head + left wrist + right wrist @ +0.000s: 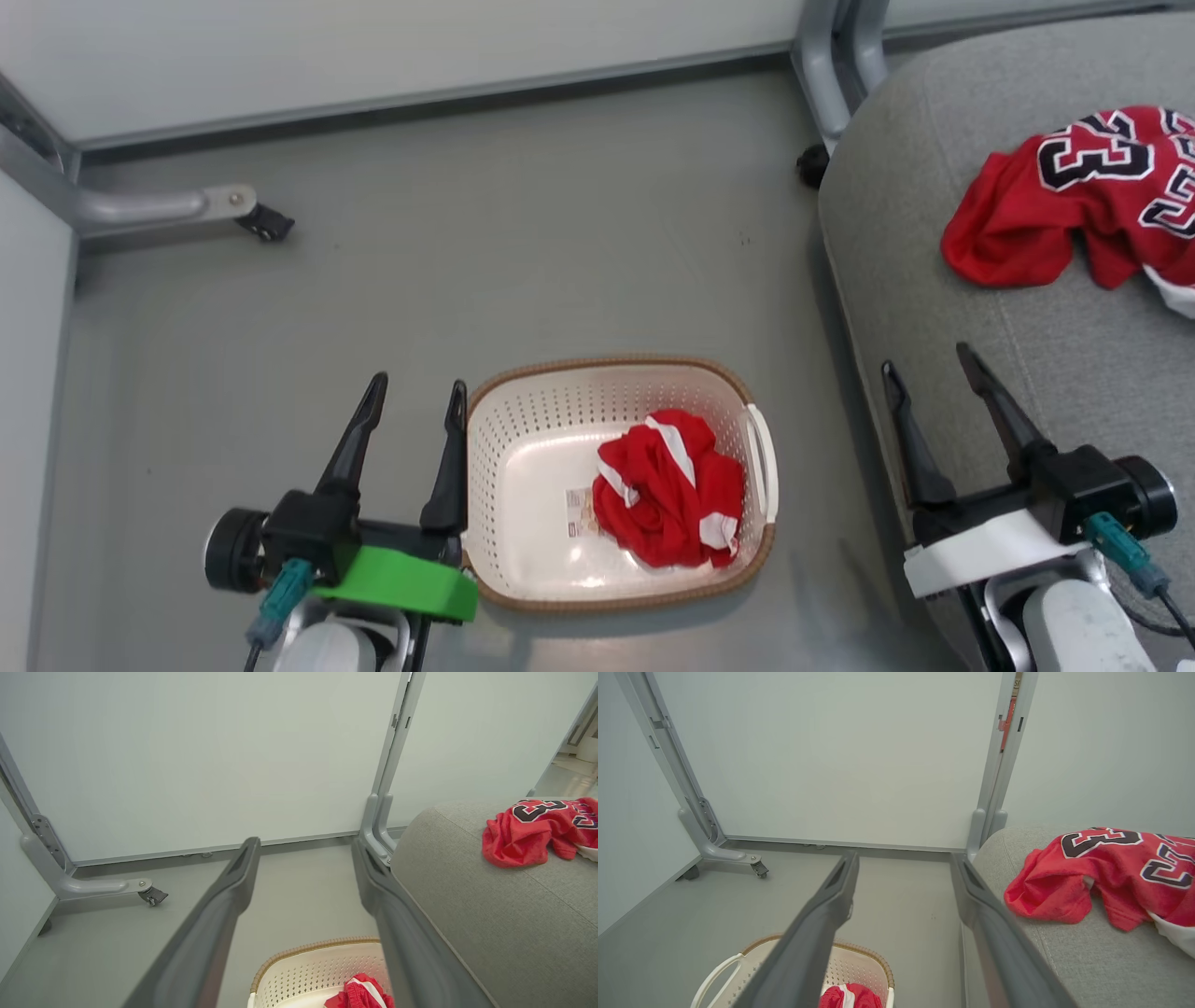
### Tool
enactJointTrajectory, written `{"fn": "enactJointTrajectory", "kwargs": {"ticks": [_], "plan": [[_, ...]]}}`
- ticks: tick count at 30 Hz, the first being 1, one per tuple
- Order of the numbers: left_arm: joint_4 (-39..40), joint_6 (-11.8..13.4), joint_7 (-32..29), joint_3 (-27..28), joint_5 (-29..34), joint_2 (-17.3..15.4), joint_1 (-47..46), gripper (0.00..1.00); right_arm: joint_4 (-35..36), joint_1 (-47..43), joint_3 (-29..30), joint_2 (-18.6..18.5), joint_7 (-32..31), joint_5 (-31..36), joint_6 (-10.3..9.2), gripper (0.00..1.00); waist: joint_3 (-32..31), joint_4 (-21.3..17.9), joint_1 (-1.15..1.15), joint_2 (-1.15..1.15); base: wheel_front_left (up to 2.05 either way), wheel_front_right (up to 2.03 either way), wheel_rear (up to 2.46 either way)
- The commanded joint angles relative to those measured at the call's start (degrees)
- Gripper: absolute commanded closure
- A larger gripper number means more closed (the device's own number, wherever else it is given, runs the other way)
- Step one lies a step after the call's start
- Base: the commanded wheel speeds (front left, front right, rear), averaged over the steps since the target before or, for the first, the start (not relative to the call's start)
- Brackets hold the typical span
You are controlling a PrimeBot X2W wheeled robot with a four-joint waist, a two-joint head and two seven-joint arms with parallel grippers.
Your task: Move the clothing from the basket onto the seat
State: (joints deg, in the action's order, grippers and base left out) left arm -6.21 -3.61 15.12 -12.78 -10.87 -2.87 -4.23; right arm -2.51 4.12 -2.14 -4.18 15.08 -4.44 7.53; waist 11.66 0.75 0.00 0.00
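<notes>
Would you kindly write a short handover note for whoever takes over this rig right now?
The left pincer is open and empty, beside the left end of the basket.
The right pincer is open and empty, by the edge of the seat.
Done: the jersey with number 23 lies on the seat.
Left: the red piece with the white stripe sits bunched in the basket on the floor; it must go onto the seat.

red jersey [1074, 210] bears number 23; basket label [581, 513] too small to read.
</notes>
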Motion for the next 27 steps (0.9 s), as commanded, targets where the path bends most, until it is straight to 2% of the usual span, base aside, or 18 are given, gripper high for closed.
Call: {"fn": "enactJointTrajectory", "kwargs": {"ticks": [1, 7, 15, 19, 27], "plan": [[-0.86, -0.74, 0.05, -0.48, 0.30, -0.03, -2.79, 0.00, 0.71, 1.69, 0.42, -0.40, 0.14, 0.49, -0.08, 0.00, 10.59, 0.53, 0.00, 0.00, 0.00, 0.00, 0.00], [-7.85, -3.02, 0.05, -4.81, -0.38, -0.05, -12.28, 0.00, 3.13, 6.52, 0.30, -1.89, 0.13, 1.57, -0.08, 0.00, 19.86, 0.58, 0.00, 0.00, 0.00, 0.00, 0.00], [-18.55, -3.88, 0.06, -14.32, -1.64, -0.12, -26.88, 0.00, 9.01, 12.52, 4.62, -2.82, 0.13, 1.34, -0.08, 0.00, 30.92, -0.51, 0.00, 0.00, 0.00, 0.00, 0.00], [-25.43, -3.90, 0.05, -19.92, -5.15, -0.14, -34.19, 0.00, 12.96, 14.83, 6.39, -3.24, 0.13, 1.12, -0.08, 0.00, 36.14, -1.45, 0.00, 0.00, 0.00, 0.00, 0.00], [-38.84, -3.89, 0.05, -33.28, -13.51, -0.20, -48.40, 0.00, 20.50, 17.46, 5.90, -5.16, 0.13, -0.01, -0.08, 0.00, 45.78, -2.58, 0.00, 0.00, 0.00, 0.00, 0.00]]}}
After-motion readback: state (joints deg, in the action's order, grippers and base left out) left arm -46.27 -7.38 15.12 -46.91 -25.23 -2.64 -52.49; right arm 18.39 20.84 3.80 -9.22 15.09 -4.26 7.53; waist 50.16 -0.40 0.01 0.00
